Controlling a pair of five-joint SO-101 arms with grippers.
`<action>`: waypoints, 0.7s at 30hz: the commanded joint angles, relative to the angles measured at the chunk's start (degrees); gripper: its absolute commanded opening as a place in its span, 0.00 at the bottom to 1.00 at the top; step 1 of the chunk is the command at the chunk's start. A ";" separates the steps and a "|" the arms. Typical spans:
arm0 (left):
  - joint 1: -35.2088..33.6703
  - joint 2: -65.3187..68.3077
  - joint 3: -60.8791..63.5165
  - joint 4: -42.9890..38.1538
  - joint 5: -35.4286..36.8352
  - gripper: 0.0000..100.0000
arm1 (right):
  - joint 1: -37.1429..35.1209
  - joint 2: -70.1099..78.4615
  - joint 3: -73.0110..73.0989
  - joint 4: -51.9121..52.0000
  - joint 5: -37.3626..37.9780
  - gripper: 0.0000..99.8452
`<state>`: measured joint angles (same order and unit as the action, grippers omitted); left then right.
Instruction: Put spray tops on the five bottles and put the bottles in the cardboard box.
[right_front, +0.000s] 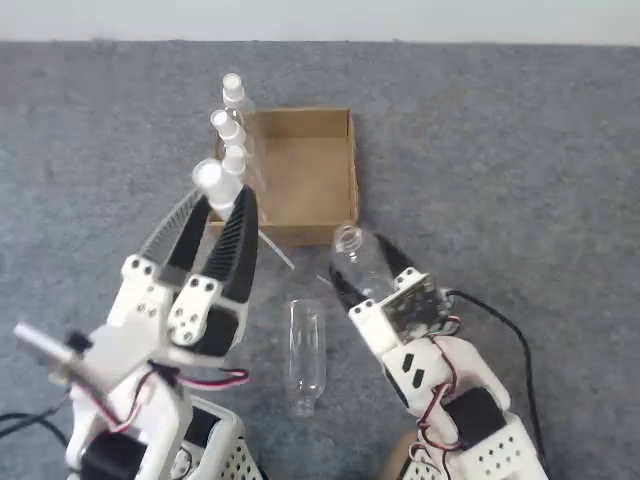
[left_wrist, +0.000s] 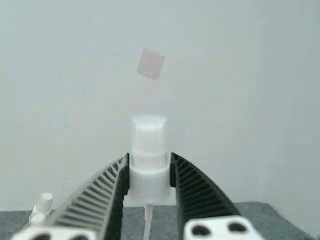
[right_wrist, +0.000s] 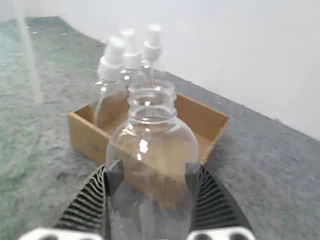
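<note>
pinching spray top (left_wrist: 148, 147), left gripper (left_wrist: 149, 160); right gripper (right_wrist: 152, 170) round seemingly upright bottle (right_wrist: 150, 132)

A brown, open cardboard box (right_front: 310, 190) sits at upper centre of the high view. Three clear capped bottles (right_front: 228, 125) stand along its left wall. A white spray top (right_front: 209, 180) is held upright just left of the box. An uncapped bottle (right_front: 358, 262) stands upright below the box's right corner. A second bare bottle (right_front: 304, 355) lies flat at lower centre.

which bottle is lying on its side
The bottle on the carpet between the arms. The right gripper holds a second bottle upright; three capped bottles stand in the cardboard box.
</note>
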<state>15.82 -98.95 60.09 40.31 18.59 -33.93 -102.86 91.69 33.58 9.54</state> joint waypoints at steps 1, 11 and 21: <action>-0.18 -5.01 0.40 -1.23 0.79 0.01 | -4.70 -0.48 3.08 -7.08 2.64 0.01; -1.49 -5.54 -0.22 -0.35 0.62 0.01 | -9.45 -0.40 4.75 -6.73 3.34 0.01; -6.86 -5.54 -1.89 -0.09 3.52 0.01 | -14.11 -0.48 4.75 -3.56 9.49 0.01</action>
<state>9.49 -103.43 60.88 40.31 19.21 -47.38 -102.77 95.21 29.89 17.71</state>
